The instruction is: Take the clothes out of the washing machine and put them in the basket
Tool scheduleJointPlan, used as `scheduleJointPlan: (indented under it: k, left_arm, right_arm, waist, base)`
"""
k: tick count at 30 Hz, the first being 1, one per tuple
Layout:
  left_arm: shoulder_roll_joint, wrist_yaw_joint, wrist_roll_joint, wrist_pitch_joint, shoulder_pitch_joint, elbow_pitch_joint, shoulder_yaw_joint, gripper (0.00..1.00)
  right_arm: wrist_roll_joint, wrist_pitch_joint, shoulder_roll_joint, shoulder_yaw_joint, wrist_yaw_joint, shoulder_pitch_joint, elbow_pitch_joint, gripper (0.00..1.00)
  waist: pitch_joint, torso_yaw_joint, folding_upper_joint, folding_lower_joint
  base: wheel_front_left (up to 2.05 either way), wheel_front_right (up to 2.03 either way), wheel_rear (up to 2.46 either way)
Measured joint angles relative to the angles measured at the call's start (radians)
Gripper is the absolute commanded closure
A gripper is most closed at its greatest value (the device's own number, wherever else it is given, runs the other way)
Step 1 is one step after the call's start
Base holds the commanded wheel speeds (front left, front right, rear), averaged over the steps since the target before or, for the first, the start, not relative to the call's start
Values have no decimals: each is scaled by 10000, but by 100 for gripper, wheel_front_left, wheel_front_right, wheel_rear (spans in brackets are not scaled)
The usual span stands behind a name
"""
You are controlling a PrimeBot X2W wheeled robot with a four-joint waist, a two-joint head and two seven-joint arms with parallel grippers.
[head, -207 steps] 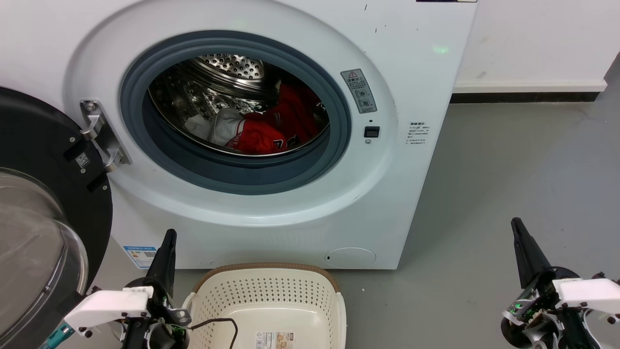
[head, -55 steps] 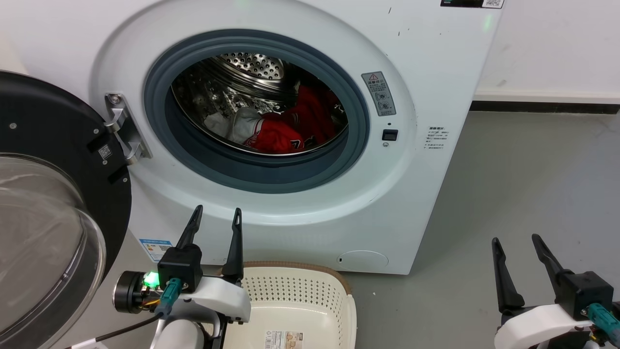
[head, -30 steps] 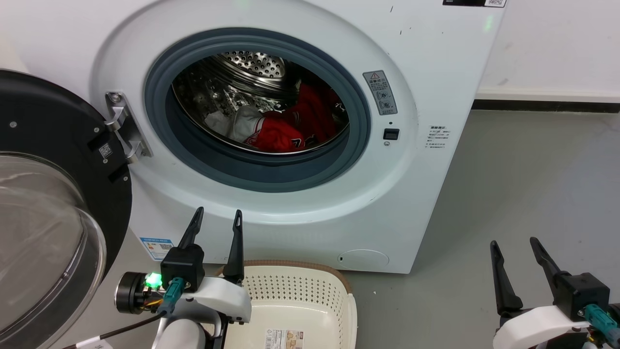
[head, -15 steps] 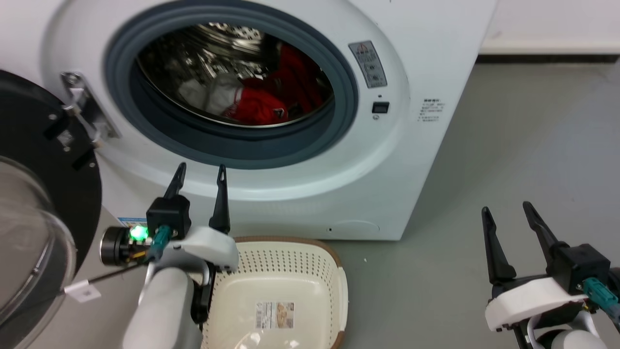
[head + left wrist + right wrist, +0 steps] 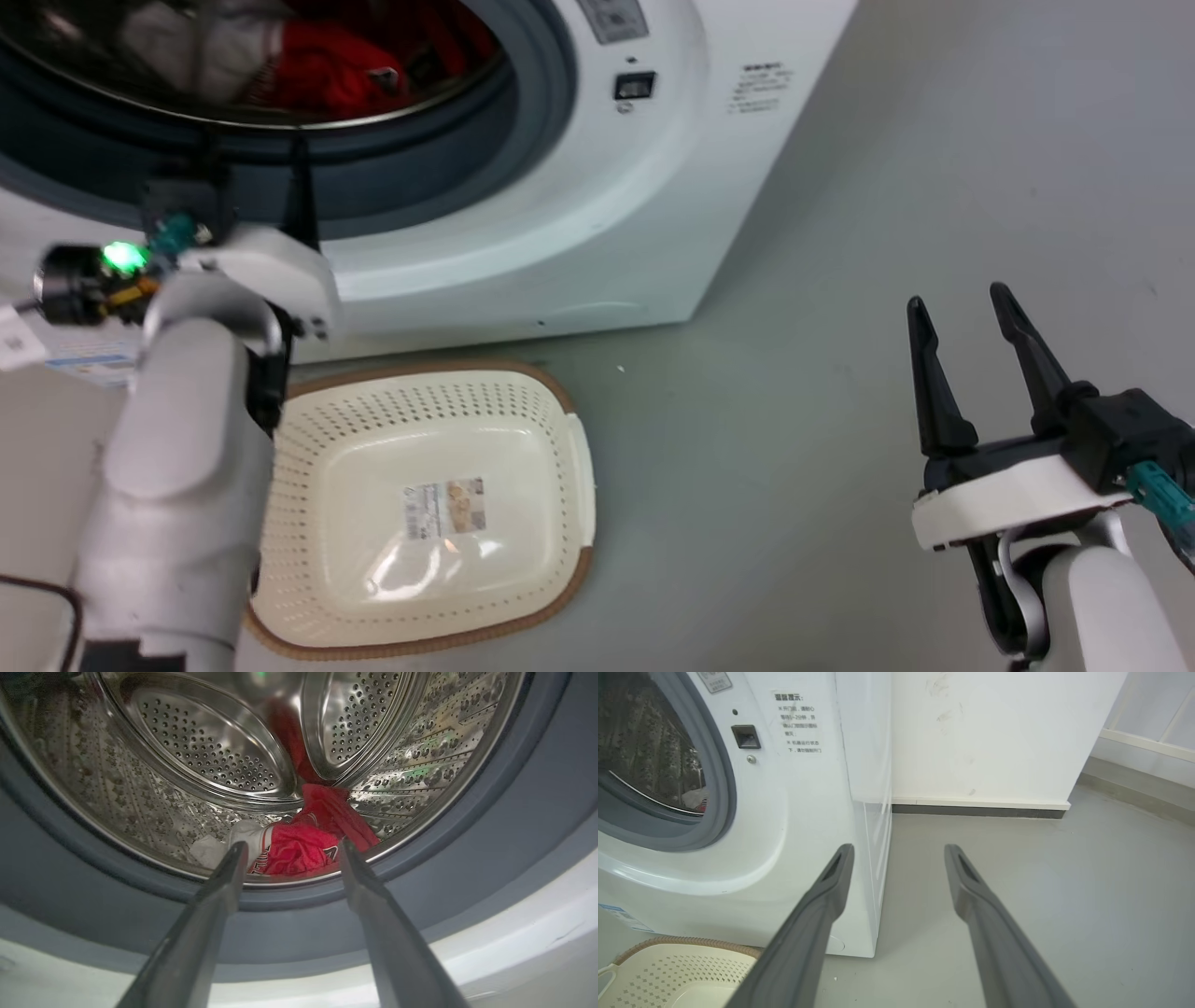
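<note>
Gaping empty, jaws of the left gripper (image 5: 292, 845) are framing the clothes (image 5: 327, 812) lying low in the washing machine (image 5: 597, 187); the right gripper (image 5: 957, 297) is idling, parted, apart from the basket (image 5: 583, 485). Reaching in seems underway, calling next for pushing deeper and pinching red fabric.

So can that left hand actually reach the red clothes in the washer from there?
Probably yes. The left hand is open and points into the open washing machine, with nothing between it and the red clothes low in the drum. It does not touch them yet.
</note>
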Motion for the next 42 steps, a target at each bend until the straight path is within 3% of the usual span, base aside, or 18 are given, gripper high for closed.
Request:
scheduleJointPlan:
  k: [19, 30, 38, 42]
  left_arm:
    - [2316, -631, 405, 1695, -4480, 2548, -167, 0]
    - [3450, -1233, 665, 4443, -6475, 3398, -763, 0]
    - [3651, -1390, 282, 6964, -7119, 3921, -928, 0]
    - [3691, -1402, 88, 7651, -7209, 3839, -928, 0]
  right_arm:
    - [1012, -961, -10, 970, 0, -1115, 1089, 0]
    - [1404, -1089, -4, 1333, 0, -1371, 1080, 0]
    - [1457, -1106, -6, 1436, 0, -1526, 1001, 0]
    - [1526, -1106, -4, 1526, 0, -1526, 966, 0]
  waist:
    - [2296, -2234, 0, 0]
    - [3288, -2834, 0, 0]
    - [3737, -3020, -1, -1]
    - [3821, -3042, 0, -1]
  base:
    - [0, 0, 0]
    - [0, 0, 0]
    - [0, 0, 0]
    - [0, 0, 0]
